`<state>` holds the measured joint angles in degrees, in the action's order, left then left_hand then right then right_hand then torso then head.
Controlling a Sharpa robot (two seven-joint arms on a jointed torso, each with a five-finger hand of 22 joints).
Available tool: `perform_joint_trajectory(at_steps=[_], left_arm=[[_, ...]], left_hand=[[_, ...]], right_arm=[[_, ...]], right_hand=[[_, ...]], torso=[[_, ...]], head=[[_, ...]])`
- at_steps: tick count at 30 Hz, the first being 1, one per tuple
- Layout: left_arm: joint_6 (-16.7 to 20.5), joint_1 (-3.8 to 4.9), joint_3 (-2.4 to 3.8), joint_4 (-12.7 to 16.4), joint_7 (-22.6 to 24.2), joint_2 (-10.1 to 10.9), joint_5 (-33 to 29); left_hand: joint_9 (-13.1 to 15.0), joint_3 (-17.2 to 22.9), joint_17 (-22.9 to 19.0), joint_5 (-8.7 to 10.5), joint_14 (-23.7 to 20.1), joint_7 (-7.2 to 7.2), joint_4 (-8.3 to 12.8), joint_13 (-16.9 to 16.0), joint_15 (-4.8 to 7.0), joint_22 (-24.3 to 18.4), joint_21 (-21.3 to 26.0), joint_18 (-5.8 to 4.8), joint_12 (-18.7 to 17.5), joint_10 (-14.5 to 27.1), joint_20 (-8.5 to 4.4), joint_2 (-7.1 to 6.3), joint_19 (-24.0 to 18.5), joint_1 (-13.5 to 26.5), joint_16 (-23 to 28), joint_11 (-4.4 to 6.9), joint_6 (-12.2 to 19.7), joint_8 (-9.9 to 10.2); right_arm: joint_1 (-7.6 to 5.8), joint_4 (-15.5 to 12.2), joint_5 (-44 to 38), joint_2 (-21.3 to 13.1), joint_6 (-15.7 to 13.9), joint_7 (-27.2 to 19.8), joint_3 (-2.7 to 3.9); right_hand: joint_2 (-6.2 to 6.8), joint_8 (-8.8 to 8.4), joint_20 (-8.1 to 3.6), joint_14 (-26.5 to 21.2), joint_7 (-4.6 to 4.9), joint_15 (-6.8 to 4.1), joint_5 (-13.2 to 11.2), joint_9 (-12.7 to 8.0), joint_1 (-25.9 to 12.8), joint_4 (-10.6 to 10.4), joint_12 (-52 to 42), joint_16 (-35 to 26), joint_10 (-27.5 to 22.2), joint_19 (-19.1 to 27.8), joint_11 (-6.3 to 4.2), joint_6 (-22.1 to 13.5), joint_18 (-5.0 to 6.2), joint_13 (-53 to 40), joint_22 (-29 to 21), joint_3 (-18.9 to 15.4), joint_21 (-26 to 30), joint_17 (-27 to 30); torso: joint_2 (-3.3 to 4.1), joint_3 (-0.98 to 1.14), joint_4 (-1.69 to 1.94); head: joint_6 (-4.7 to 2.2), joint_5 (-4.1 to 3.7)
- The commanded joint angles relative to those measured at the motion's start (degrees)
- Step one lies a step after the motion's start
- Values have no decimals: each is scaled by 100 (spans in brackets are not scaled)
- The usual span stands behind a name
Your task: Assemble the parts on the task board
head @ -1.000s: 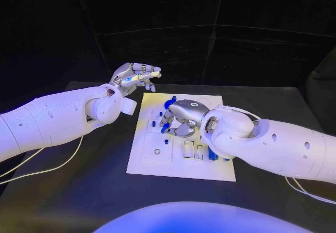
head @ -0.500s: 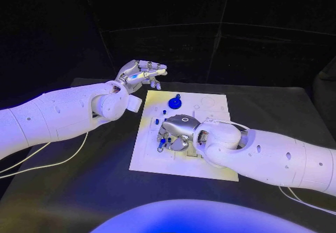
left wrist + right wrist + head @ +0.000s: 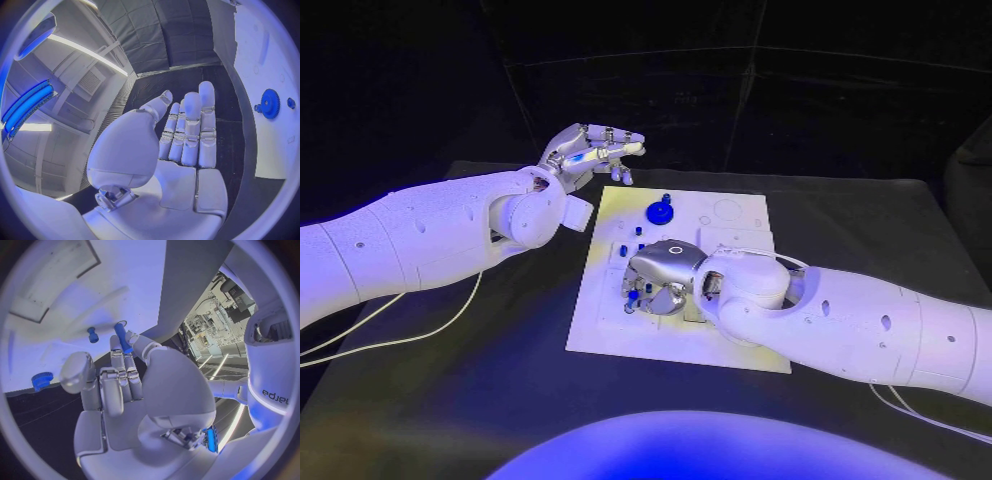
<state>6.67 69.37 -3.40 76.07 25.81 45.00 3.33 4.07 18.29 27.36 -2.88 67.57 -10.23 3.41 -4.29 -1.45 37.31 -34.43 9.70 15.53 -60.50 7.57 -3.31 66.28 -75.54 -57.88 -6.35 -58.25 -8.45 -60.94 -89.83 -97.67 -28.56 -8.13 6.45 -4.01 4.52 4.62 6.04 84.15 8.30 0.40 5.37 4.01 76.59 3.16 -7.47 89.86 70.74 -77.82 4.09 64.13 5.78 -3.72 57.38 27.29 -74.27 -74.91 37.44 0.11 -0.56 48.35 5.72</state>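
The white task board [image 3: 733,340] lies mid-table. A blue gear [image 3: 659,212] stands on its far part, with small blue pegs [image 3: 627,250] near its left edge. My right hand [image 3: 661,275] hovers low over the board's left middle, fingers curled, and pinches a slim blue pin [image 3: 122,337] at its fingertips. The right wrist view also shows a blue peg [image 3: 92,334] on the board [image 3: 56,300] and the gear [image 3: 42,381]. My left hand [image 3: 589,155] is raised beyond the board's far left corner, fingers straight and empty. Its wrist view shows the left hand [image 3: 187,135], the board [image 3: 262,60] and the gear [image 3: 270,103].
Rectangular slots [image 3: 687,312] sit in the board beside the right hand. My left forearm [image 3: 430,240] crosses the table's left side and a white cable [image 3: 387,345] trails under it. Black table [image 3: 473,400] surrounds the board.
My right hand has drawn back from the gear toward the board's middle, uncovering the gear. The left hand has stayed raised and open.
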Motion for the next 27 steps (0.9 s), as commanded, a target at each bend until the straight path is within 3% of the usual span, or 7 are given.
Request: perform_joint_trajectory(at_steps=[1,27], left_arm=[[-48,10,6,7,10,-6,-22],[-70,10,6,-3,-5,2,-22]], left_hand=[[-10,-4,-10,-3,-27,-24,19,8,-9,-7,12,79,39,45,-32,22,14,-53,15,-8,-3,-24],[-11,-4,-21,-3,-28,-26,29,10,-9,-16,20,78,49,56,-33,24,19,-63,14,-9,6,-29]], right_arm=[[9,12,-116,7,95,9,-12],[28,-59,-280,-6,-97,38,-14]], right_hand=[[39,5,-5,585,17,-24,25,9,21,2,31,14,34,-9,23,20,16,0,-6,45,-25,-1509],[56,-4,-3,585,18,-20,75,9,36,28,58,14,50,-7,24,28,16,-3,3,68,-30,-1509]], torso=[[-2,-2,4],[-4,0,3]], head=[[12,3],[54,38]])
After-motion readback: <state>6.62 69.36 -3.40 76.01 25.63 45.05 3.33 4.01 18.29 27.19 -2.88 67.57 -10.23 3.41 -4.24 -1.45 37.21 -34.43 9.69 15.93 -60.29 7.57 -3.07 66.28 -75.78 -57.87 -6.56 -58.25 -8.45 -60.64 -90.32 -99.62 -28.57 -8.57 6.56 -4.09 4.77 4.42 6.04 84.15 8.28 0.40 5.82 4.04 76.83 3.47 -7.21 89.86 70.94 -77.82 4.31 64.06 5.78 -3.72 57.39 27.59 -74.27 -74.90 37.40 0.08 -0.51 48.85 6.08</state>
